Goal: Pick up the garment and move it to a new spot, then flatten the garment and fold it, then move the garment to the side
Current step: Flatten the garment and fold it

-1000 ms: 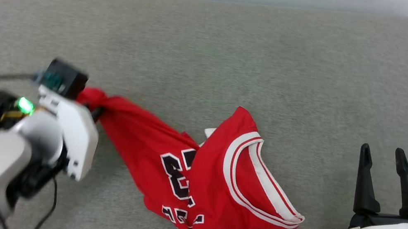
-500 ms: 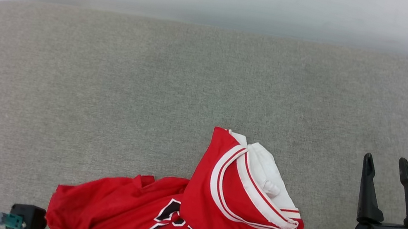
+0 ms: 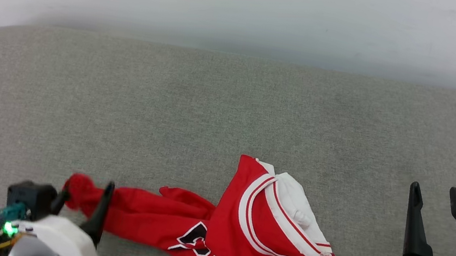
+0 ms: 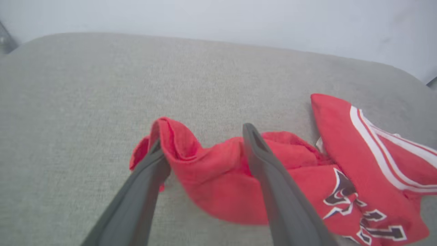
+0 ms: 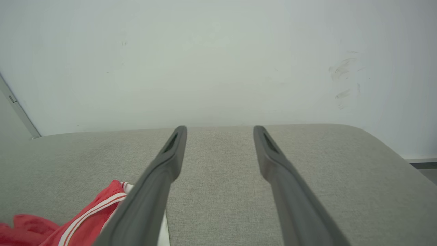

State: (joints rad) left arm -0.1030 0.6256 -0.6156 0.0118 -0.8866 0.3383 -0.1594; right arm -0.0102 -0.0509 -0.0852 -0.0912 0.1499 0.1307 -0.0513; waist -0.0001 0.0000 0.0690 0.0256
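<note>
One garment (image 3: 246, 239); left tool (image 3: 88, 190), right tool (image 3: 434, 188) agape.

My head view looks steeply down on the grey fabric cushion (image 3: 212, 111); both wrist views skim low across it, sharing the crumpled red jersey (image 4: 211, 184).

Before me I find a grey woven upholstered surface (image 3: 212, 111), rounded at its far corners and evenly lit. Behind it stands a plain white wall (image 3: 249, 5). I note faint grey scuff marks (image 5: 341, 73) on it, and a dark strip (image 5: 423, 165) at its foot.
</note>
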